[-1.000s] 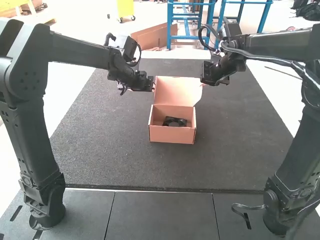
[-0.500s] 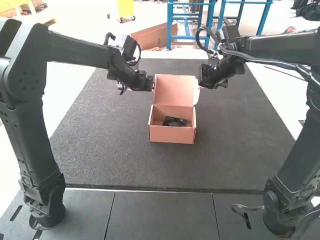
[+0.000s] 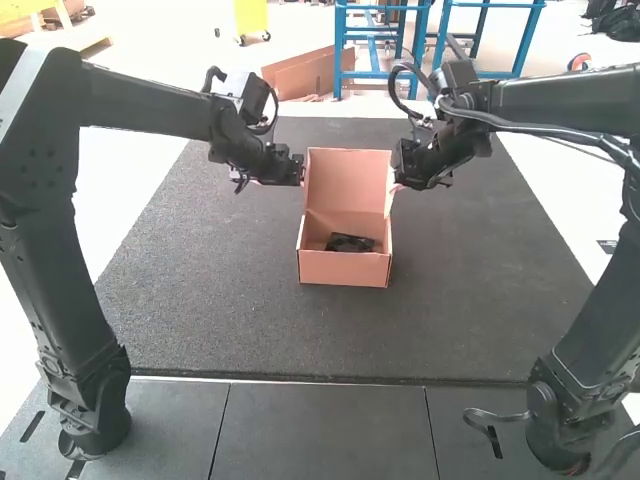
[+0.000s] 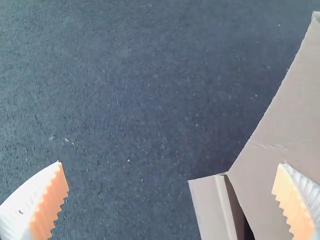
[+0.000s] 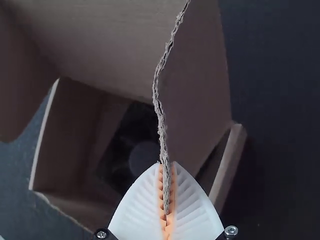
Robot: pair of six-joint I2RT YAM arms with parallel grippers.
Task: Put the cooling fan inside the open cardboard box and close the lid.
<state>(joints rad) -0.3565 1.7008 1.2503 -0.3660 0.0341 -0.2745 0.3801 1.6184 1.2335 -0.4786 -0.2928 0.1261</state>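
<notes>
The open cardboard box (image 3: 344,263) stands mid-mat with its lid (image 3: 348,182) raised at the back. The black cooling fan (image 3: 350,242) lies on the box floor, and its dark shape (image 5: 134,156) also appears past my right fingers. My right gripper (image 3: 402,180) is at the lid's right edge, shut on the lid's side flap (image 5: 192,100), whose torn edge runs between the white ribbed fingers (image 5: 185,200). My left gripper (image 3: 287,170) is open at the lid's left edge. The lid (image 4: 280,145) sits just inside one orange pad (image 4: 292,207); the other pad (image 4: 47,202) is over bare mat.
A dark mat (image 3: 200,270) covers the table around the box, with free room in front and on both sides. Both arms reach in from the sides at lid height. The table's front edge (image 3: 320,382) runs below the mat.
My right gripper has shifted left and slightly toward the box with the flap in it, and the lid now stands more upright. The left gripper has crept closer to the lid's left edge.
</notes>
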